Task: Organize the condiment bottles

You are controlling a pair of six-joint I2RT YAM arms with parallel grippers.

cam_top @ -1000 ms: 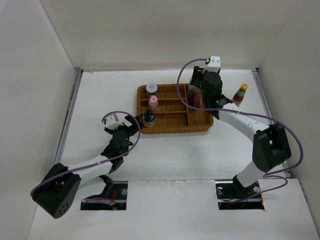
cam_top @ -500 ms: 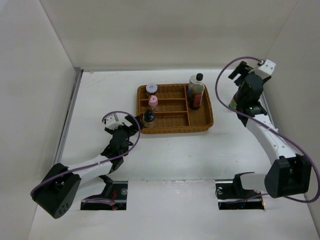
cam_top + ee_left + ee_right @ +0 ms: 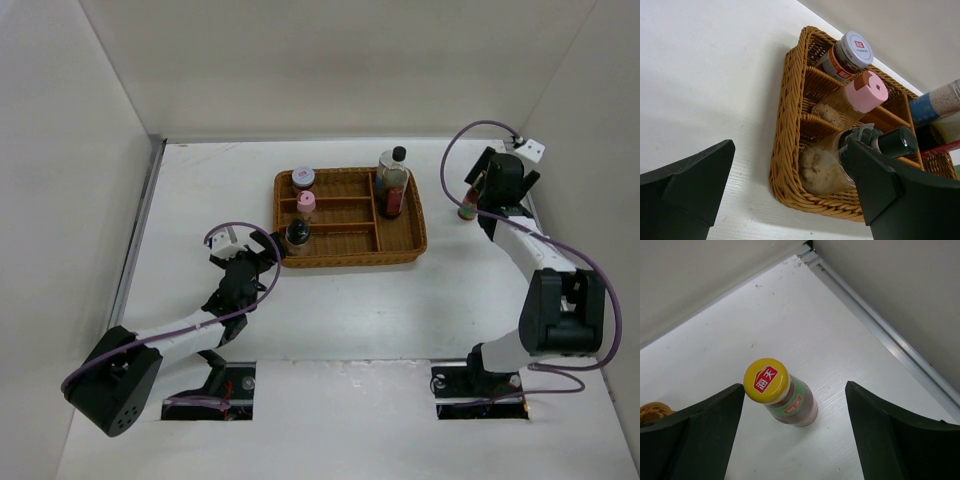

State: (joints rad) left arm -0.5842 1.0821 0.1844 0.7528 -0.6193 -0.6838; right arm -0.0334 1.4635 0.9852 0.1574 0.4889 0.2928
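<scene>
Your right end effector (image 3: 794, 390) is spread wide and empty, with the yellow-capped red sauce bottle (image 3: 767, 381) upright on the desk (image 3: 790, 325) between its fingers, lined up for a grasp. Your left end effector (image 3: 790, 145), also wide, hangs just short of the basket (image 3: 785, 115) holding the other bottles (image 3: 865, 92).

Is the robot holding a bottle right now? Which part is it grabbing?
No, nothing is held. The right gripper is open, its fingers either side of the yellow-capped sauce bottle, not touching it. The left gripper is open and empty.
</scene>
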